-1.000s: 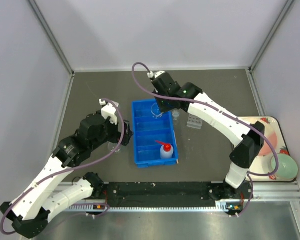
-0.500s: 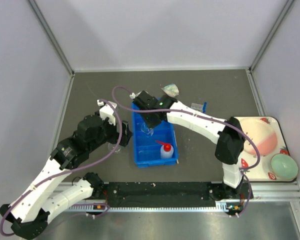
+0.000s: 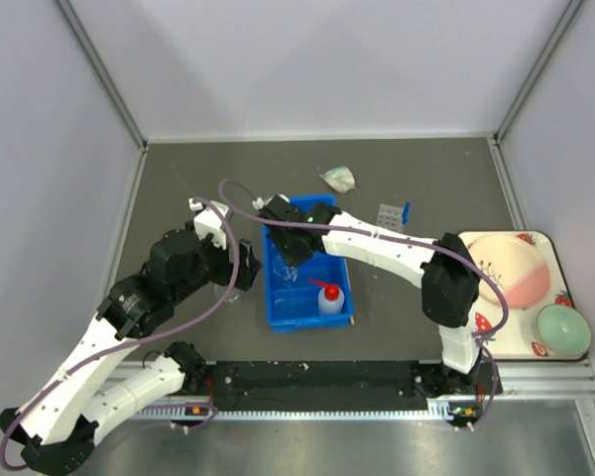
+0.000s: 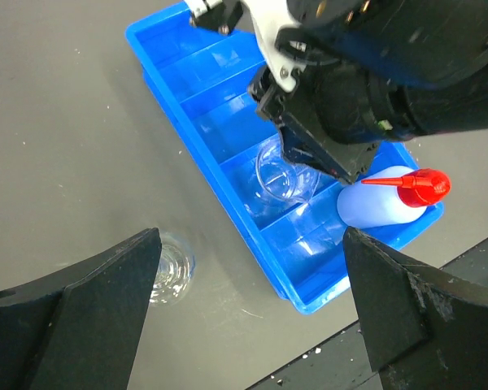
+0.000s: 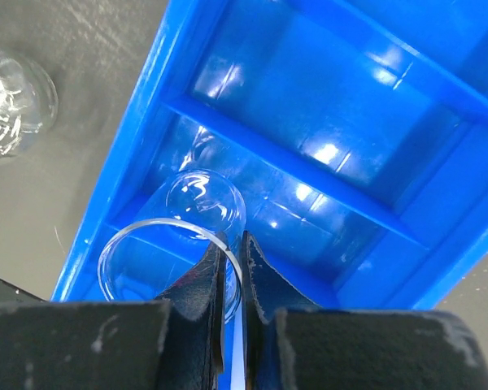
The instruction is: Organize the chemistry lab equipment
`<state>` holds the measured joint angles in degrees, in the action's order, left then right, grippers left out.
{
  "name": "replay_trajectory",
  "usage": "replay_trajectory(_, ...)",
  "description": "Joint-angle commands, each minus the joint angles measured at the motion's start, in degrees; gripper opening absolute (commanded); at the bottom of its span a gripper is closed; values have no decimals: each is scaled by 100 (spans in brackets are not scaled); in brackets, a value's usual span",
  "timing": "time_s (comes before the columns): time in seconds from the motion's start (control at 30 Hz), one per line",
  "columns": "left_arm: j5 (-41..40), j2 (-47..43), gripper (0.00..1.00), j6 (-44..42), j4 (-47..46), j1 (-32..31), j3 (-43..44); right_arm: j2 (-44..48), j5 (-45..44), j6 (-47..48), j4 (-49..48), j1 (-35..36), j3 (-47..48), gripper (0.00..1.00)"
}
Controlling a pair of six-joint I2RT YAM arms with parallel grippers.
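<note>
My right gripper (image 5: 233,248) is shut on the rim of a clear glass beaker (image 5: 150,252), one finger inside the rim and one outside. The beaker hangs low in a middle compartment of the blue divided bin (image 5: 350,122); I cannot tell whether it touches the floor. From above, the right gripper (image 3: 290,250) is over the bin (image 3: 278,319). A white squeeze bottle with a red nozzle (image 3: 329,298) lies in the near compartment. My left gripper (image 4: 250,244) stands open above the table, left of the bin, with a clear flask (image 4: 167,272) below its left finger.
A crumpled clear plastic bag (image 3: 339,178) lies at the back. A clear tube rack (image 3: 386,214) and a blue-capped tube (image 3: 406,210) sit right of the bin. The strawberry tray (image 3: 521,243) with a pale green bowl (image 3: 562,330) is at the far right.
The right arm has swung from the bin's far right corner toward the left and nearer, lowering the beaker into the bin. The left arm has hardly moved.
</note>
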<state>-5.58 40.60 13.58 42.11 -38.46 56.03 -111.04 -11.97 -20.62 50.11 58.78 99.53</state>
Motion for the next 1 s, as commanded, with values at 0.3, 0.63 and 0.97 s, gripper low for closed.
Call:
replay_trajectory(0.3,-39,-201,99,74,17,14,22,65,291,-425,-958,160,-636,0)
replay_trajectory(0.63,-101,-359,99,136,157,14,-92,-189,186,-539,-1205,160,-724,0)
replay_trajectory(0.97,-74,-430,99,162,245,14,-127,-330,-165,-574,-1240,160,-777,0)
